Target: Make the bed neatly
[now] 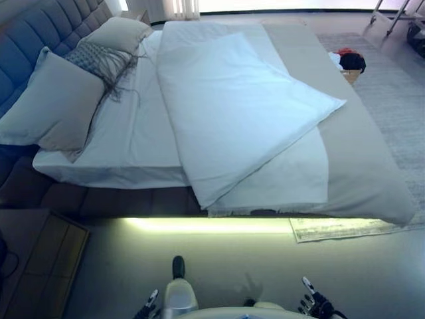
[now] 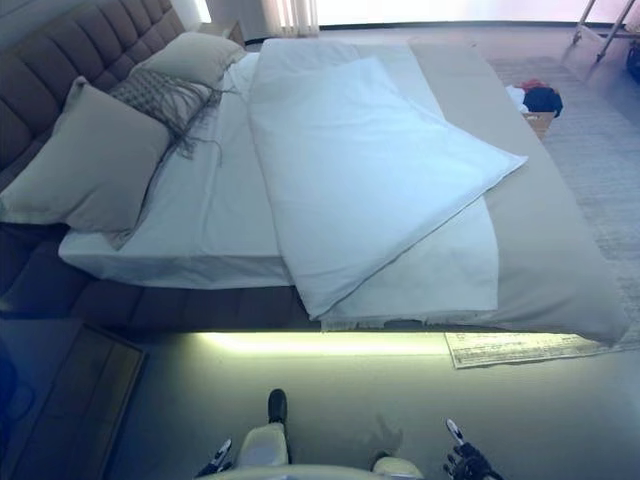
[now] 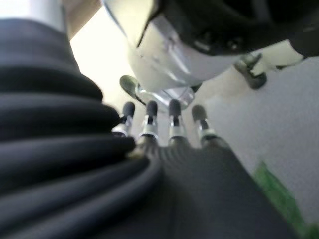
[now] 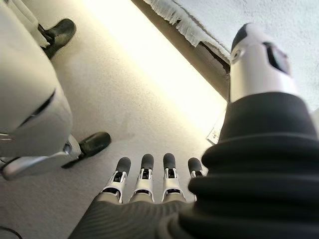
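Note:
The bed (image 1: 358,166) lies across the view with its padded headboard (image 1: 33,40) at the left. A white duvet (image 1: 232,106) lies on it, its far corner folded back over itself into a diagonal flap, with a beige cover (image 1: 362,153) under it toward the foot. Two beige pillows (image 1: 56,106) (image 1: 119,32) and a grey fringed cushion (image 1: 99,60) lie by the headboard. My left hand (image 1: 147,306) and right hand (image 1: 315,304) hang low at the bottom edge, well short of the bed, fingers straight (image 3: 149,119) (image 4: 144,174) and empty.
A lit strip (image 1: 212,224) runs under the bed's near side above the grey floor. A rug (image 1: 339,229) pokes out at the bed's foot. A basket with red and dark clothes (image 1: 348,63) stands beyond the bed. A wooden nightstand (image 1: 40,259) is at lower left.

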Controlling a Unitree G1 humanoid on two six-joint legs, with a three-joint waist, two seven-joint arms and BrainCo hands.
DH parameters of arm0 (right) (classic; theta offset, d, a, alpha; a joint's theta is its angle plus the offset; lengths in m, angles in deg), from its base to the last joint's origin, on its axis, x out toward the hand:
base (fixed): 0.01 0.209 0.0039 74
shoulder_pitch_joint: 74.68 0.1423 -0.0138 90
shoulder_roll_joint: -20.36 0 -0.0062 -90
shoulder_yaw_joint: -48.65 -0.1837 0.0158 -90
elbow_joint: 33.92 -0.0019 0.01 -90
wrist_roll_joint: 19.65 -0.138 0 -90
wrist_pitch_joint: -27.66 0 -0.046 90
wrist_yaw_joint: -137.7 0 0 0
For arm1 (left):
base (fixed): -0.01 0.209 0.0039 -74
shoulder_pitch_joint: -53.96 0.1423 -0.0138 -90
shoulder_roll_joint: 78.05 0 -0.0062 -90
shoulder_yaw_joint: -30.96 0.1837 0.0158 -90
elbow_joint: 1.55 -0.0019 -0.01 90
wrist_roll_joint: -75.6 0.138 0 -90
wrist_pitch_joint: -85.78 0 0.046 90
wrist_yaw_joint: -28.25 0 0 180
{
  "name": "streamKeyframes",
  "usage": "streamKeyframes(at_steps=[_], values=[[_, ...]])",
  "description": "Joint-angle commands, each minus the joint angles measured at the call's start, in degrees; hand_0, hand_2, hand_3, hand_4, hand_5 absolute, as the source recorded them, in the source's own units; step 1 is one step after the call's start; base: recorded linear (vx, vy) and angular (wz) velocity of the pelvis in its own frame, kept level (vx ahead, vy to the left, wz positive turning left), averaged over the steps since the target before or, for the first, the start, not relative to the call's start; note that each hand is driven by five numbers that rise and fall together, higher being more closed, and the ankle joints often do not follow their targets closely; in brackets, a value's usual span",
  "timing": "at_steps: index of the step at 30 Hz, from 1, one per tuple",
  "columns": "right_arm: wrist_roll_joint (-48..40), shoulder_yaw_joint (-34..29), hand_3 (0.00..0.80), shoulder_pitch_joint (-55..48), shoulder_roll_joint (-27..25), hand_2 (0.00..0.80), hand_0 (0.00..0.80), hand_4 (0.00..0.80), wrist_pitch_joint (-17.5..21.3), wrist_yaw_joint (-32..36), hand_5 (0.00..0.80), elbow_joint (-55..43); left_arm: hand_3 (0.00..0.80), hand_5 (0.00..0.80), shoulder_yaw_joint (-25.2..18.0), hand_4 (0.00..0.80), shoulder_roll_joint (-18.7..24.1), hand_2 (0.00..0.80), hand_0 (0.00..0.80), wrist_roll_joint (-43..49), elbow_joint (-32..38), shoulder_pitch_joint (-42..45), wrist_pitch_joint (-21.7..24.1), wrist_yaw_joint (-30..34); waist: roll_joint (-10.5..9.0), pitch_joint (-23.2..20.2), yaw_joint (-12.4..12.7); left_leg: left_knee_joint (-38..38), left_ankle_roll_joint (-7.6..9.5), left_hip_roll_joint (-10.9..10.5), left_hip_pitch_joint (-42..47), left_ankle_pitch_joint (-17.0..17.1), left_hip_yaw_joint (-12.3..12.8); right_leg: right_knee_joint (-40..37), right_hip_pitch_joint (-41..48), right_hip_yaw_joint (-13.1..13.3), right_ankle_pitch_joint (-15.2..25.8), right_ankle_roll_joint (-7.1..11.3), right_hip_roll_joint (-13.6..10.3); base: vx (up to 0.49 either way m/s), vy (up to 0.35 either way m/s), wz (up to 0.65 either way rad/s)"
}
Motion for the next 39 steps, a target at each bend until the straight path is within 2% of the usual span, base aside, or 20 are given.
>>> streamKeyframes(at_steps=[1,4,5,7,9,12,13,15,17,21,24,27,29,30,31,32,34,36,37,39], values=[[-0.03,-2.23,0.0,1.17,0.24,0.0,0.0,0.0,2.25,2.15,0.0,-0.28,0.0,0.0,-0.82,0.0,1.95,0.0,0.0,1.47,0.06,0.2,0.44,1.51,-0.9,-2.03,0.68,7.3,0.94,0.35,-6.99,-0.42,0.33,10.25,4.28,-0.67,-2.32,2.59,-6.04,0.364,0.381,-0.28],[-0.26,-1.7,0.0,1.71,0.8,0.0,0.0,0.0,2.44,2.4,0.0,-1.26,0.0,0.0,0.26,0.0,2.71,0.0,0.0,2.1,0.79,-1.02,-0.38,0.78,-1.73,-2.67,0.71,11.25,3.39,-2.16,-7.45,-3.67,0.16,13.62,3.84,-0.05,0.89,2.56,-8.42,0.342,0.365,0.04],[0.04,-1.54,0.0,1.73,1.01,0.0,0.0,0.0,2.74,2.91,0.0,-1.42,0.0,0.0,0.65,0.0,3.26,0.0,0.0,3.13,0.64,-1.44,-0.27,1.01,-2.08,-3.03,0.66,11.8,4.72,-3.31,-7.31,-5.09,0.85,17.38,3.09,0.34,4.61,2.56,-9.74,0.361,0.357,0.07],[0.79,-1.09,0.0,1.64,1.19,0.0,0.0,0.0,2.7,4.24,0.0,-1.36,0.0,0.0,1.42,0.0,4.4,0.0,0.0,3.77,0.56,-2.11,-0.29,0.66,-2.31,-3.63,-0.17,10.45,6.58,-5.02,-5.85,-6.0,1.39,22.02,0.57,2.46,7.91,2.57,-9.39,0.377,0.343,-0.08],[0.52,0.09,0.0,1.84,1.29,0.0,0.0,0.0,2.23,4.62,0.0,-1.49,0.0,0.0,2.45,0.0,5.51,0.0,0.0,2.82,0.91,-2.98,-0.78,0.66,-2.19,-3.97,-1.82,8.34,7.75,-6.36,-3.46,-6.51,1.78,23.72,-4.19,3.83,8.87,2.18,-7.11,0.331,0.23,0.05],[-1.84,1.19,0.0,2.86,1.07,0.0,0.0,0.0,2.43,4.67,0.0,-1.08,0.0,0.0,3.53,0.0,5.65,0.0,0.0,1.81,1.48,-5.24,-1.16,-0.32,-1.21,-2.94,-3.66,4.6,7.25,-6.62,0.45,-5.89,3.13,18.51,-13.59,1.19,6.01,0.69,-2.64,0.243,0.075,-0.06],[-3.01,1.36,0.0,3.27,0.92,0.0,0.0,0.0,2.6,4.83,0.0,-1.27,0.0,0.0,3.72,0.0,5.48,0.0,0.0,1.53,1.73,-5.85,-1.05,-0.36,-0.94,-2.18,-4.21,3.12,7.02,-6.87,1.8,-5.97,2.98,15.6,-17.24,0.44,6.78,0.46,-1.5,0.151,-0.032,-0.11],[-4.4,1.13,0.0,4.11,0.96,0.0,0.0,0.0,3.03,4.26,0.0,-1.73,0.0,0.0,3.86,0.0,5.22,0.0,0.0,1.29,2.12,-6.74,-0.32,0.0,-1.78,-0.58,-5.41,0.97,6.94,-8.47,3.3,-7.25,3.12,7.73,-23.39,-0.01,13.94,1.93,-1.45,0.161,-0.077,-0.18],[-4.99,0.49,0.0,4.7,1.39,0.0,0.0,0.0,2.59,3.1,0.0,-2.23,0.0,0.0,4.21,0.0,5.09,0.0,0.0,0.18,2.85,-7.55,-0.33,0.03,-1.84,0.6,-6.53,-0.44,6.81,-8.78,5.25,-8.89,3.54,1.47,-27.21,-1.27,17.69,2.92,-1.81,0.273,-0.094,-0.06],[-2.67,0.15,0.0,3.84,2.47,0.0,0.0,0.0,2.66,1.48,0.0,-2.33,0.0,0.0,2.58,0.0,3.34,0.0,0.0,1.33,3.18,-5.84,0.63,-0.72,-2.21,-0.14,-6.31,2.08,6.96,-7.54,7.71,-11.29,4.7,4.77,-24.45,-2.07,15.89,2.44,-2.49,0.41,-0.185,0.26],[-2.33,0.83,0.0,3.77,2.49,0.0,0.0,0.0,4.0,2.5,0.0,-3.64,0.0,0.0,1.34,0.0,3.06,0.0,0.0,2.03,2.93,-3.56,0.0,-0.99,-3.26,-1.69,-5.88,8.3,5.54,-6.02,9.74,-13.75,3.9,5.65,-20.75,-3.37,14.7,1.9,-2.8,0.404,-0.233,0.37],[-2.03,1.72,0.0,4.61,1.58,0.0,0.0,0.0,4.68,3.65,0.0,-5.62,0.0,0.0,0.14,0.0,2.97,0.0,0.0,3.37,1.77,-2.39,0.15,-0.22,-3.85,-2.23,-5.19,20.44,2.81,-3.9,7.35,-8.42,3.68,4.37,-16.66,-4.78,12.87,-0.7,-1.19,0.336,-0.146,0.16],[-1.53,2.23,0.0,5.62,0.52,0.0,0.0,0.0,5.22,4.46,0.0,-5.58,0.0,0.0,0.33,0.0,2.49,0.0,0.0,4.17,1.36,-2.04,0.14,1.26,-3.48,-1.91,-3.8,16.98,2.66,-4.92,4.09,-7.85,1.8,3.18,-13.45,-4.45,11.46,-0.89,-0.18,0.269,0.074,-0.02],[-1.33,2.72,0.0,6.68,-0.2,0.0,0.0,0.0,5.68,5.45,0.0,-5.25,0.0,0.0,1.1,0.0,2.14,0.0,0.0,4.84,1.27,-1.85,0.34,2.2,-2.89,-1.4,-2.87,10.24,2.86,-5.77,4.36,-8.07,1.1,2.23,-11.6,-3.27,11.12,-0.38,0.52,0.191,0.143,-0.07],[-1.73,2.89,0.0,7.11,-0.45,0.0,0.0,0.0,5.82,5.67,0.0,-5.22,0.0,0.0,1.68,0.0,2.1,0.0,0.0,5.14,1.2,-1.97,0.29,2.34,-2.81,-1.18,-2.59,8.62,2.55,-5.59,3.8,-6.99,1.46,1.65,-10.92,-3.07,11.17,-0.34,0.64,0.186,0.145,-0.14],[-2.26,2.93,0.0,7.64,-0.78,0.0,0.0,0.0,5.99,6.09,0.0,-5.46,0.0,0.0,2.47,0.0,2.09,0.0,0.0,5.44,1.33,-2.16,0.03,2.37,-3.04,-0.82,-2.24,8.51,2.41,-5.62,3.15,-6.9,1.48,0.66,-10.02,-3.13,11.24,-0.28,0.39,0.122,0.098,-0.31],[-4.22,2.93,0.0,8.25,-0.73,0.0,0.0,0.0,6.24,7.3,0.0,-6.32,0.0,0.0,2.57,0.0,2.46,0.0,0.0,6.2,1.76,-2.4,-0.8,1.37,-3.37,-1.3,-1.68,6.17,3.7,-6.94,4.66,-8.74,0.91,0.44,-9.43,-4.2,10.54,0.04,0.0,0.17,0.127,-0.43],[-5.78,2.55,0.0,8.24,-0.56,0.0,0.0,0.0,6.27,8.34,0.0,-6.47,0.0,0.0,2.76,0.0,2.92,0.0,0.0,6.63,1.78,-2.33,-0.73,0.84,-3.08,-1.49,-1.83,5.09,4.39,-7.23,6.26,-9.16,1.95,3.99,-10.39,-5.39,9.52,0.39,-0.36,0.144,0.089,-0.83],[-6.26,2.5,0.0,8.35,-0.13,0.0,0.0,0.0,6.81,8.37,0.0,-6.96,0.0,0.0,3.25,0.0,3.74,0.0,0.0,5.64,2.25,-2.22,-0.66,0.32,-2.59,-1.09,-1.88,5.62,5.07,-6.87,6.76,-9.82,2.2,8.45,-12.38,-5.68,8.51,0.83,-1.76,0.065,0.034,-0.51],[-8.13,2.65,0.0,9.14,0.22,0.0,0.0,0.0,8.16,6.2,0.0,-7.91,0.0,0.0,3.29,0.0,4.91,0.0,0.0,4.54,2.7,-3.37,-0.64,-0.31,-2.49,-0.31,-1.79,8.26,5.65,-6.45,4.9,-10.9,1.26,9.86,-14.13,-3.19,7.54,0.76,-3.21,0.006,-0.049,-0.05]])
